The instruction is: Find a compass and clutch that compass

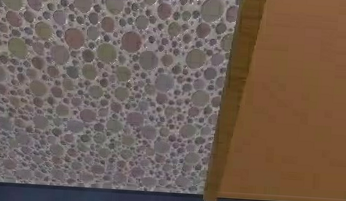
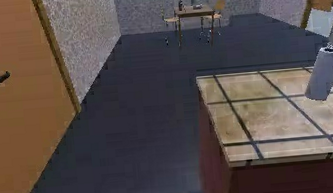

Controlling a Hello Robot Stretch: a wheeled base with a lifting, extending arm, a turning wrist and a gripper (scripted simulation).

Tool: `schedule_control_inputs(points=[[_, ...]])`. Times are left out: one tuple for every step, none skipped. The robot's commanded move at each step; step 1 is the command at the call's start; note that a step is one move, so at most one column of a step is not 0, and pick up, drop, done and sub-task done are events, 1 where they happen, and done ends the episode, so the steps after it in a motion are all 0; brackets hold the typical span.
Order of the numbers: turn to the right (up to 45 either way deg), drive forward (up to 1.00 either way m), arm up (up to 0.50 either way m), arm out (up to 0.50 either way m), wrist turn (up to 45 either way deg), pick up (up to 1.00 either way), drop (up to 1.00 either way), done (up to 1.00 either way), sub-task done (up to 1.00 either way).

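Two small dark blobs (image 2: 180, 1) stand upright on the wooden table (image 2: 196, 15) at the far wall, well beyond the tiled counter (image 2: 267, 116) and across the dark floor from it, too small to tell as a compass.

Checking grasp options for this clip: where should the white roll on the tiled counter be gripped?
Take the white roll probably around its curved middle, coming level across the tiled counter from the arm side view's left: it stands upright, a plain cylinder.
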Motion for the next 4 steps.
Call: schedule_control_inputs(points=[[36.0,0.00,0.00,0.00,0.0,0.00,0.00,0.00,0.00],[0.0,0.40,0.00,0.00,0.0,0.00,0.00,0.00,0.00],[45.0,0.00,0.00,0.00,0.0,0.00,0.00,0.00,0.00],[9.0,0.00,0.00,0.00,0.0,0.00,0.00,0.00,0.00]])
